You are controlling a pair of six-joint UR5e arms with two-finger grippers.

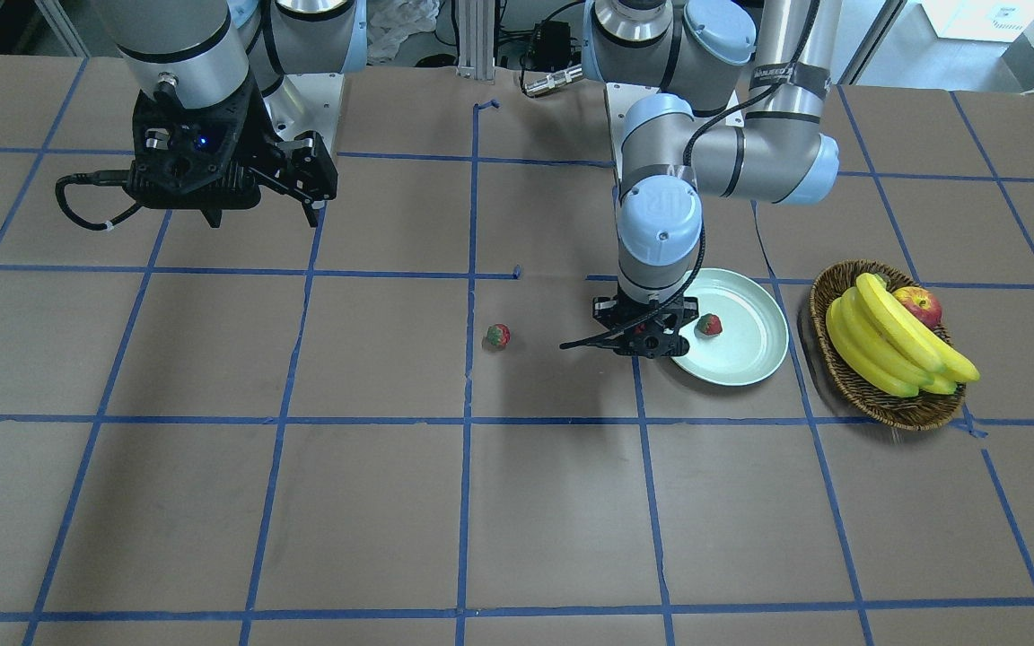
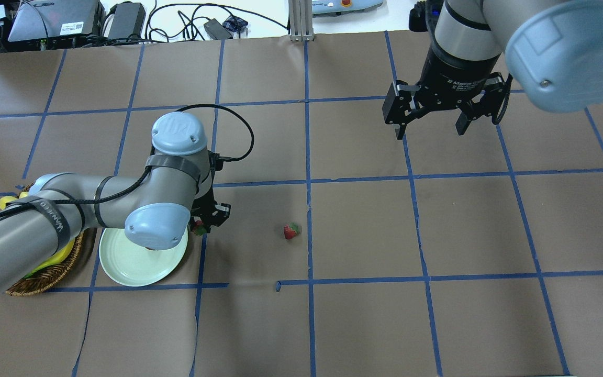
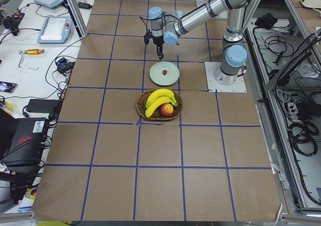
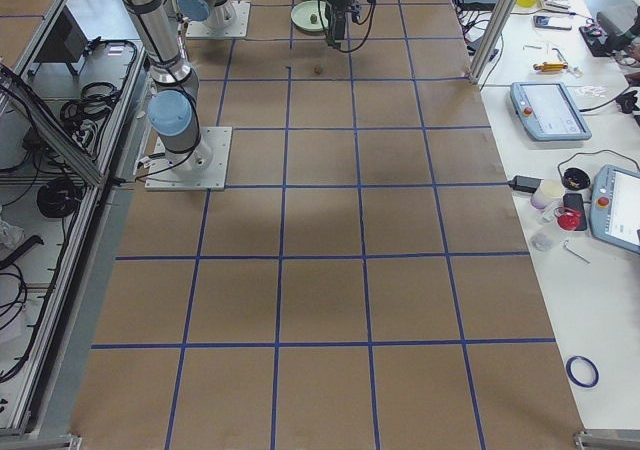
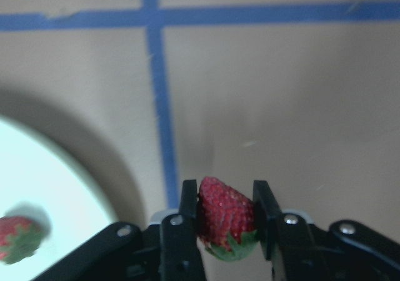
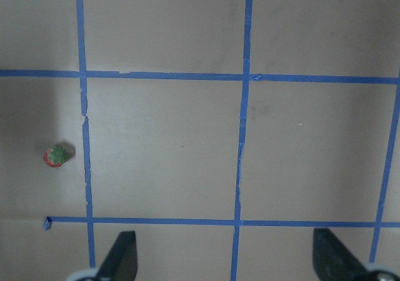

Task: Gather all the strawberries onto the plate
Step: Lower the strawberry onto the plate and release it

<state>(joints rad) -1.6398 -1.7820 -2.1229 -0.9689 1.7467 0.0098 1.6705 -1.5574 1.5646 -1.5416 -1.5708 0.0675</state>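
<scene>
My left gripper (image 5: pixel 225 215) is shut on a red strawberry (image 5: pixel 226 217) with a green cap, held just beside the rim of the pale mint-green plate (image 1: pixel 746 352); it also shows in the front view (image 1: pixel 647 336) and the overhead view (image 2: pixel 204 224). A second strawberry (image 1: pixel 708 325) lies on the plate, seen also in the left wrist view (image 5: pixel 19 238). A third strawberry (image 2: pixel 291 231) lies on the table by a blue tape line, apart from both arms, and shows in the front view (image 1: pixel 498 336) too. My right gripper (image 2: pixel 430 123) hangs open and empty above the right side of the table.
A brown wicker basket (image 1: pixel 849 381) with bananas (image 1: pixel 894 345) and a red-yellow apple (image 1: pixel 919 305) stands just beyond the plate on the left arm's side. Blue tape lines grid the brown table surface.
</scene>
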